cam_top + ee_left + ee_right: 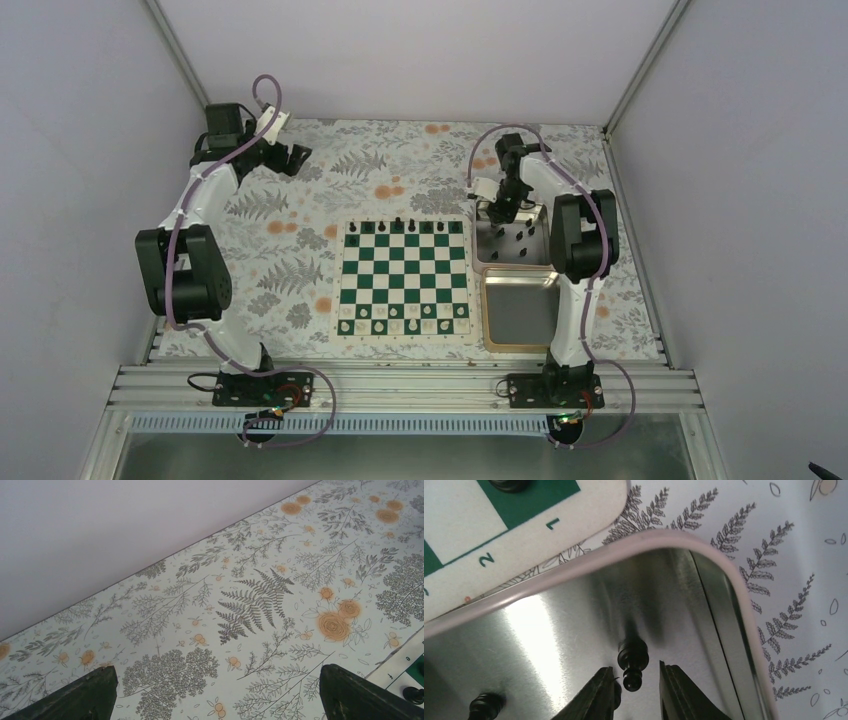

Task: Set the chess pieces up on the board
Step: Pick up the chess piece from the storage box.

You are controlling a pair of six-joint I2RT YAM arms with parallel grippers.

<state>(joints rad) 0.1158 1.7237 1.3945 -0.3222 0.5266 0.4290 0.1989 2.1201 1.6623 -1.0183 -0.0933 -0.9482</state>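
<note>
Black chess piece (pixel 632 664) in the metal tin (pixel 549 630) points its head between the narrowly parted fingers of the right tool (pixel 636 676), while the left tool (pixel 217 672), spread wide, sits far off.

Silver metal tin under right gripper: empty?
Not empty: at least two small black chess pieces lie in the tin, one between the right gripper's fingers.

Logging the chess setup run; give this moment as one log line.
left gripper: open, empty, over tablecloth | right gripper: open, straddling black chess piece in silver tin | board: black pieces on far rank
</note>
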